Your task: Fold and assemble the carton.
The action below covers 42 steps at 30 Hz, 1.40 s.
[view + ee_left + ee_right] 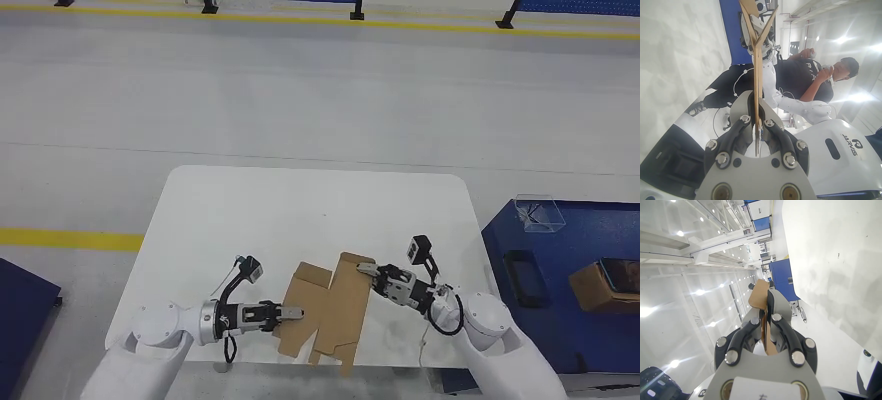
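The white tabletop (300,200) has rounded corners and stands on a pale grey floor (300,90) crossed by a yellow line (70,239). To the right is a blue bench (560,250) bearing a clear box (535,212) and a brown box (605,285).

The carton (325,305), flattened brown board with flaps at its ends, sits over the near part of the tabletop, between the two arms. Whether it touches the surface cannot be told.

The left arm lies low along the near edge, its left tool (297,313) pointing inward and pinching the carton's left edge. The right arm angles in from the near right corner. Its right tool (366,270) is clamped on the carton's far right flap.
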Each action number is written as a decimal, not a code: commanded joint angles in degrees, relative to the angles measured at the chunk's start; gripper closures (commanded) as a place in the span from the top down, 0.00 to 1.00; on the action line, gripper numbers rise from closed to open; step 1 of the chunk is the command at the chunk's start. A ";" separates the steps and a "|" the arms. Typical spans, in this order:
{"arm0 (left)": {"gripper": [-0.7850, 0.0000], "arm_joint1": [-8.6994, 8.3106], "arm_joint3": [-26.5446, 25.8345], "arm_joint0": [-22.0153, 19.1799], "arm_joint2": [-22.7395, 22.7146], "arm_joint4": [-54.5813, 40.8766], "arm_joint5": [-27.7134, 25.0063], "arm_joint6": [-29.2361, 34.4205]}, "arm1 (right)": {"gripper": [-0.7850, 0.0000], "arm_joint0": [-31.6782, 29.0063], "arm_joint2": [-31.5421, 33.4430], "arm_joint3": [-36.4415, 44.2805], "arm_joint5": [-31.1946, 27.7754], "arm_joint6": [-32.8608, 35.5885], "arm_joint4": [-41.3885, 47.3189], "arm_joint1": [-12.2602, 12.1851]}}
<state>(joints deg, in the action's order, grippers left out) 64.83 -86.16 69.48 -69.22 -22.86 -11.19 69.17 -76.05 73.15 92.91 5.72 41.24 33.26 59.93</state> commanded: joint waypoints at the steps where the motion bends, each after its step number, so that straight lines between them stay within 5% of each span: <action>1: 1.00 -0.03 0.23 -0.21 0.01 -0.20 0.25 -0.42 | 0.00 0.24 0.50 -0.12 -0.26 -0.23 0.32 0.01; 23: 1.00 -0.14 0.75 -0.52 -0.20 0.00 0.84 -0.57 | 0.00 0.50 1.34 -0.18 0.22 -0.79 1.19 0.02; 28: 1.00 -1.57 -2.26 0.36 -5.48 19.37 -2.07 -13.16 | 0.00 -1.72 0.95 2.83 -3.78 -6.92 -4.02 0.20; 33: 1.00 -2.56 -8.48 4.88 -10.49 28.51 -9.44 -21.63 | 0.00 -4.77 0.86 6.11 -8.23 -12.66 -11.59 0.22; 39: 1.00 -2.70 -12.40 5.57 -8.56 39.04 -15.93 -25.69 | 0.00 -7.16 0.42 9.32 -12.09 -15.18 -16.48 0.36; 42: 1.00 -2.61 -13.05 4.57 -6.87 47.28 -14.44 -27.85 | 0.00 -7.69 0.19 10.07 -12.79 -15.45 -17.60 0.45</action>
<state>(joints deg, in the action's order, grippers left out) 62.16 -98.86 74.23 -76.89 20.73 -26.67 42.08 -83.64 73.38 102.84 -7.09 25.92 15.78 60.34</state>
